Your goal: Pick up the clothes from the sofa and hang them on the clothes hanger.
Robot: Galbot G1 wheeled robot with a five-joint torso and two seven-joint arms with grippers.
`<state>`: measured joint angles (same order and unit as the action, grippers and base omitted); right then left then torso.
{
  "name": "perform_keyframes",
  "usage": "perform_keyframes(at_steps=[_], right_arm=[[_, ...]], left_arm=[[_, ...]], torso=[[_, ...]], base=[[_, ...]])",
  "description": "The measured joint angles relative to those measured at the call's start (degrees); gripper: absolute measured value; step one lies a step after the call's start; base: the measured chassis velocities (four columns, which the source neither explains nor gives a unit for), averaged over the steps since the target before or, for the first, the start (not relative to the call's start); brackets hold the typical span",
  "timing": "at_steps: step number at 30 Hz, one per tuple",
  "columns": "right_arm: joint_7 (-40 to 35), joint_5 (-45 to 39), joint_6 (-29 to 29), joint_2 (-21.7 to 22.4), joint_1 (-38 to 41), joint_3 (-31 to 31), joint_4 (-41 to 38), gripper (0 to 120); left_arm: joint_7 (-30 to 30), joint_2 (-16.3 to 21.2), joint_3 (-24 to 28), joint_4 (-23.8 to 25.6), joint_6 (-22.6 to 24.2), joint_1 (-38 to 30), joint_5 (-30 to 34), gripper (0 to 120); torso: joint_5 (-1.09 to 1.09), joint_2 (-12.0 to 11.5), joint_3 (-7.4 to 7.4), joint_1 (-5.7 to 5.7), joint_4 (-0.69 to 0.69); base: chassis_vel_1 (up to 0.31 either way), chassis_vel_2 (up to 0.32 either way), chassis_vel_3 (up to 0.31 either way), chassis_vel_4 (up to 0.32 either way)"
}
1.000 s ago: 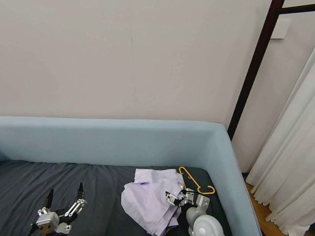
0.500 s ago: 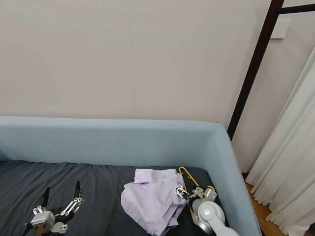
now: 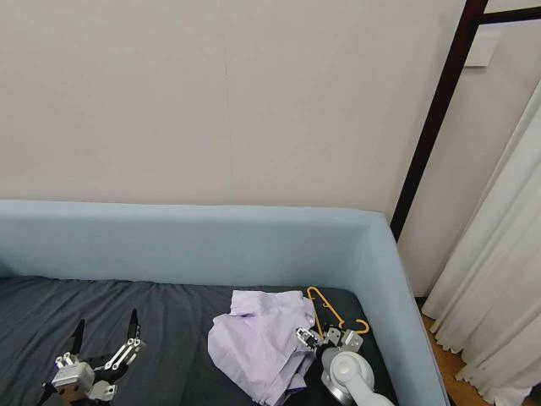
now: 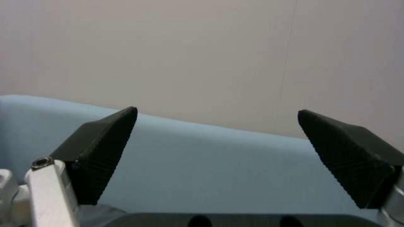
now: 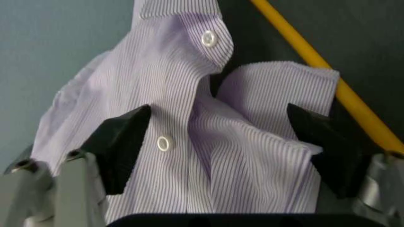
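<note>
A crumpled lilac striped shirt (image 3: 260,345) lies on the sofa's dark seat (image 3: 169,313) near its right end. The yellow hanger (image 3: 331,311) rests just right of it, partly under the cloth. My right gripper (image 3: 318,337) sits low at the shirt's right edge, between shirt and hanger. In the right wrist view its black fingers (image 5: 120,144) stand open on either side of the shirt's buttoned folds (image 5: 189,142), with the hanger's yellow bar (image 5: 341,90) beside them. My left gripper (image 3: 106,342) hovers open over the seat at the left, holding nothing.
The light blue sofa back (image 3: 194,241) and right armrest (image 3: 397,313) wall in the seat. A dark rack pole (image 3: 435,118) rises behind the armrest. White curtains (image 3: 499,296) hang at the far right. The left wrist view faces the sofa back (image 4: 208,175) and wall.
My right gripper has shifted a little right and down along the shirt's edge toward the hanger, and is still moving. The left gripper has drifted slightly left and up.
</note>
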<state>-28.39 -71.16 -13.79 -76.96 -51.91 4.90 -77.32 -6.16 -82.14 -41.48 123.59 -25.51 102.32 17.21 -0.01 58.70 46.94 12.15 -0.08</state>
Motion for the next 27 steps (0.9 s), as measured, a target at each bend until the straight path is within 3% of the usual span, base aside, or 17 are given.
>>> perform_keyframes(at_steps=[4,10,19,22,27], right_arm=[[0.8,1.3,1.1,0.0,0.1,-0.2,0.0,64],[1.6,2.7,2.3,0.0,0.1,-0.3,0.0,47],[3.0,5.2,3.5,0.4,1.0,-0.7,1.1,9],[3.6,5.5,3.8,0.4,1.4,-0.9,1.3,1],[5.4,6.2,4.8,0.3,1.8,-1.2,2.0,0]], left_arm=[[0.0,-0.3,-0.1,0.0,-0.4,0.1,-0.2,100],[0.0,-0.5,0.2,0.0,-0.5,0.1,-0.5,100],[-0.1,-0.6,0.6,-0.3,-1.1,0.0,-0.7,100],[-0.1,-0.5,0.6,-0.6,-1.1,-0.2,-0.7,100],[-0.2,-0.4,0.8,-1.0,-1.2,-0.6,-0.5,100]], torso=[[0.00,0.0,0.00,0.00,0.00],[0.00,0.0,0.00,0.00,0.00],[0.00,0.0,0.00,-0.01,0.00],[0.00,0.0,0.00,-0.01,0.00],[0.00,0.0,0.00,-0.01,0.00]], base=[[0.000,0.000,0.000,0.000],[0.000,0.000,0.000,0.000],[0.000,0.000,0.000,0.000],[0.000,0.000,0.000,0.000],[0.000,0.000,0.000,0.000]])
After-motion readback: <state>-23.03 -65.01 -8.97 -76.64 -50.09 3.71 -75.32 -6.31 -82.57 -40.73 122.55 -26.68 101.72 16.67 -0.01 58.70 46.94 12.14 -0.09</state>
